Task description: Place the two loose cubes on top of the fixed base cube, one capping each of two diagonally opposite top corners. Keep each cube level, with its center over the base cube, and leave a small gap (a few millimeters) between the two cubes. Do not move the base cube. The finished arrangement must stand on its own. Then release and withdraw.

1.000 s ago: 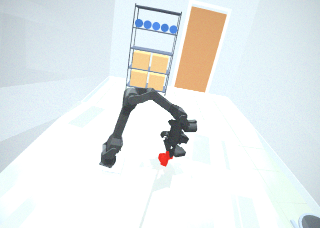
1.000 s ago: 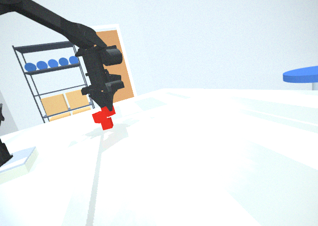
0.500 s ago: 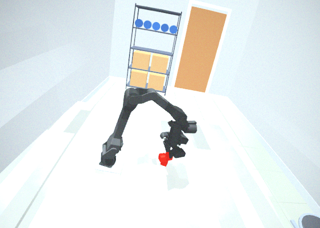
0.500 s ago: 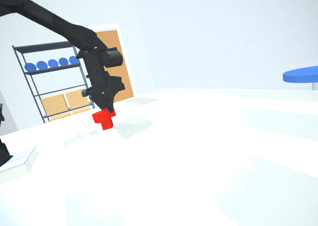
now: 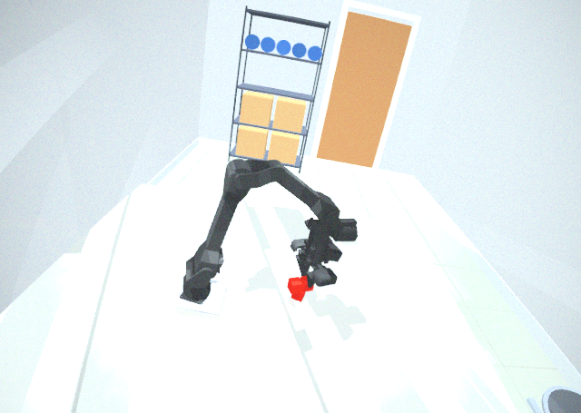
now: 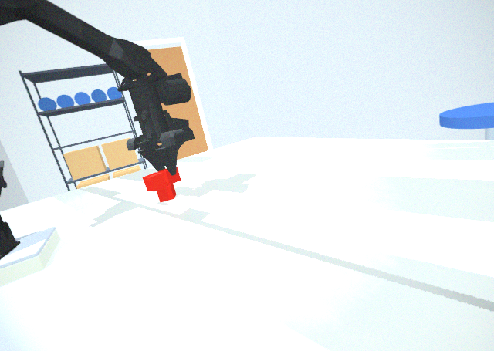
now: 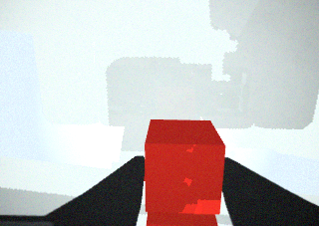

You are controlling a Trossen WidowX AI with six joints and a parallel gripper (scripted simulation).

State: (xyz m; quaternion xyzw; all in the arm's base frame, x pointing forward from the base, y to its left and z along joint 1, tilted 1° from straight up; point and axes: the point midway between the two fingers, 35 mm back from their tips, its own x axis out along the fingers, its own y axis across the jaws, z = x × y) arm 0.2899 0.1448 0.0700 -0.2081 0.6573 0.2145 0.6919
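Note:
The red base cube (image 5: 298, 297) (image 6: 167, 194) stands on the table. One red cube (image 5: 295, 284) (image 6: 155, 180) rests on its top and overhangs to the left in the top and exterior views. The other red cube (image 6: 176, 175) (image 7: 183, 178) is at the same height on the opposite side, partly hidden by a finger in the top and exterior views. My gripper (image 5: 306, 278) (image 6: 169, 170) (image 7: 184, 178) points down around this second cube. Its fingers are slightly open, with thin slits beside the cube's sides in the wrist view. The gap between the two upper cubes cannot be made out.
The arm's white base plate (image 5: 199, 307) (image 6: 48, 248) stands on the table to the left of the cubes. A shelf rack (image 5: 277, 91) and an orange door (image 5: 366, 90) are far behind. A blue round stool (image 6: 471, 119) is at the far right.

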